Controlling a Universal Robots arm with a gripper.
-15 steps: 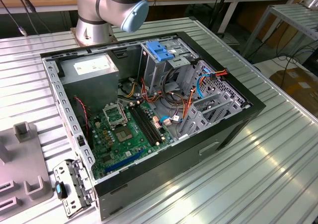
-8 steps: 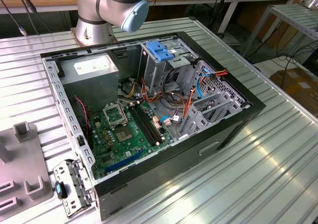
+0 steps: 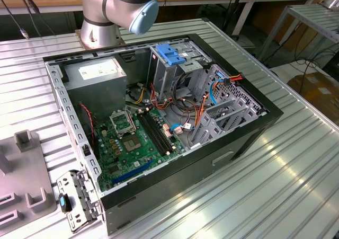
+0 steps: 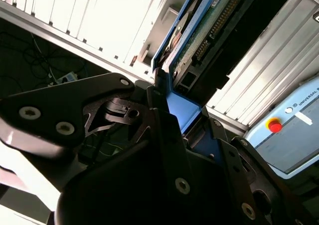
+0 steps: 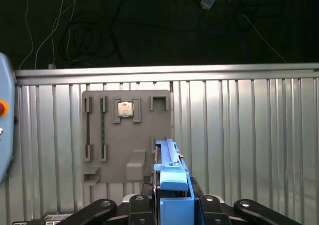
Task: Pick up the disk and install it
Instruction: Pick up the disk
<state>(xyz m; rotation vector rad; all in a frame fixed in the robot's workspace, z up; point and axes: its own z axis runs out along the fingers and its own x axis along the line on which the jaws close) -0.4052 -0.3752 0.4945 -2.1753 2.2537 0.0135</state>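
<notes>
The disk point(image 4: 214, 30) is clamped on edge in my gripper point(image 4: 174, 93), which is shut on it. In the second wrist view its underside shows a green circuit board, a row of connector pins and a blue plastic side rail. The first wrist view looks along the disk point(image 5: 168, 155) edge-on, the blue rail rising between the black fingers of the gripper point(image 5: 172, 205). Gripper and disk hang above the ribbed metal table point(image 5: 249, 135), beside a grey fixture plate point(image 5: 127, 155).
The open computer case point(image 3: 249, 138) lies on the table, with a drive cage point(image 3: 172, 56) topped in light blue, a grey power supply point(image 3: 100, 74) and the motherboard point(image 3: 132, 143). The robot base point(image 3: 100, 16) stands behind the case. A pendant point(image 4: 294, 130) lies at the table's side.
</notes>
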